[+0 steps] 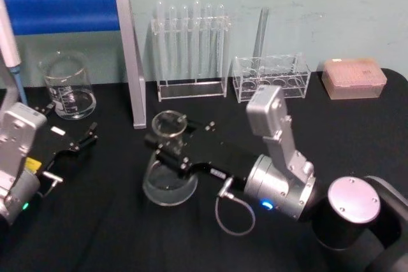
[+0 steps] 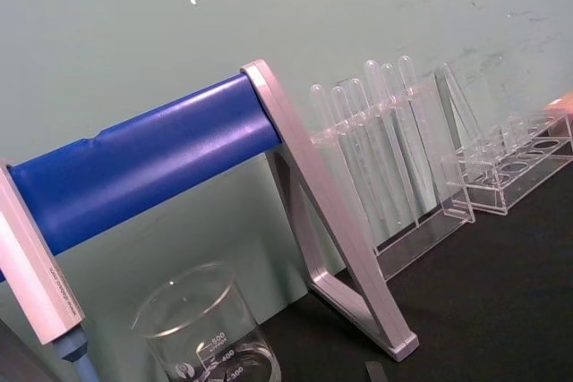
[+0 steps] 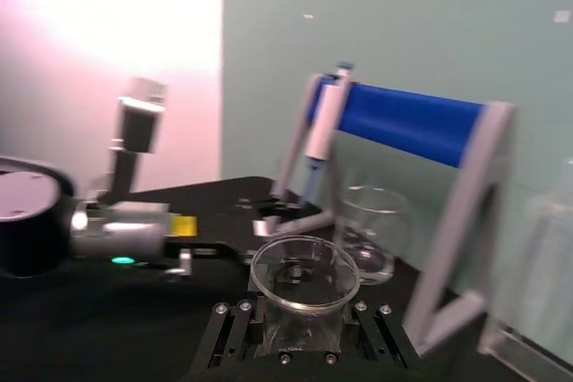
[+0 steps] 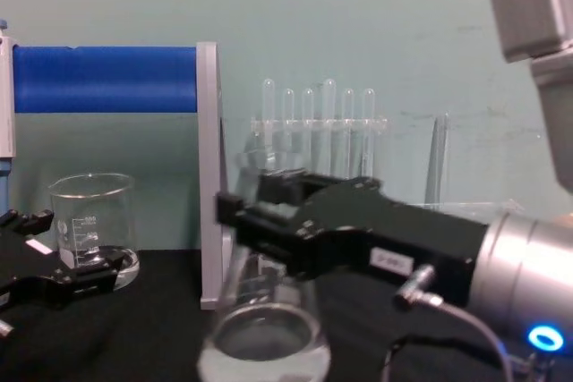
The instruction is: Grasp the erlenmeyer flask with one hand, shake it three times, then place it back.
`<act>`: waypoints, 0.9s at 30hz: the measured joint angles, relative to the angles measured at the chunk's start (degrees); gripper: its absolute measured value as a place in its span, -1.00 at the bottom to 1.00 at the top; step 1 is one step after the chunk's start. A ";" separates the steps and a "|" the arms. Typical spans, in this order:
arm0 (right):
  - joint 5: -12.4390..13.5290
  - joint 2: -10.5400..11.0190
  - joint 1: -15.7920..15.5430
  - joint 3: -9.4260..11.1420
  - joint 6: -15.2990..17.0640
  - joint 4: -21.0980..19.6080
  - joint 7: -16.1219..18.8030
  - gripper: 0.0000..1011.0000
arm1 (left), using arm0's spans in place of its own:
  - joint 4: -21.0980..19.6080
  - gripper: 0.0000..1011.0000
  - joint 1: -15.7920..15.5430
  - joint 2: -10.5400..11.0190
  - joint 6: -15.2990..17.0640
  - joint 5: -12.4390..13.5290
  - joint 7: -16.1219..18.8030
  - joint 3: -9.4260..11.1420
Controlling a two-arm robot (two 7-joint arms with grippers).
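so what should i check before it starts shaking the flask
1. Grip: the right gripper has its fingers closed on the neck of the erlenmeyer flask: ok.
2. Flask upright, mouth up: ok.
3. Base lifted off the table: cannot tell.
4. Room to swing: the metal stand is close beside the flask's rim, so wide shakes look risky: not ok.
5. The left gripper sits open on the left near the beaker, away from the flask: ok.
6. Liquid level low enough not to splash: cannot tell.
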 joint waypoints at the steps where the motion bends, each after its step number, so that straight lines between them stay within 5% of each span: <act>1: 0.07 0.03 -0.02 -0.34 0.04 -0.17 0.21 -0.10 | 0.00 0.98 0.00 0.00 0.00 0.00 0.00 0.00; 18: 1.78 1.67 -0.54 -6.04 0.36 -3.49 4.16 -0.10 | 0.00 0.98 0.00 0.00 0.00 0.00 0.00 0.00; 27: 1.56 1.67 0.22 -4.84 -0.04 -1.93 1.58 -0.10 | 0.00 0.98 0.00 0.00 0.00 0.01 0.00 0.00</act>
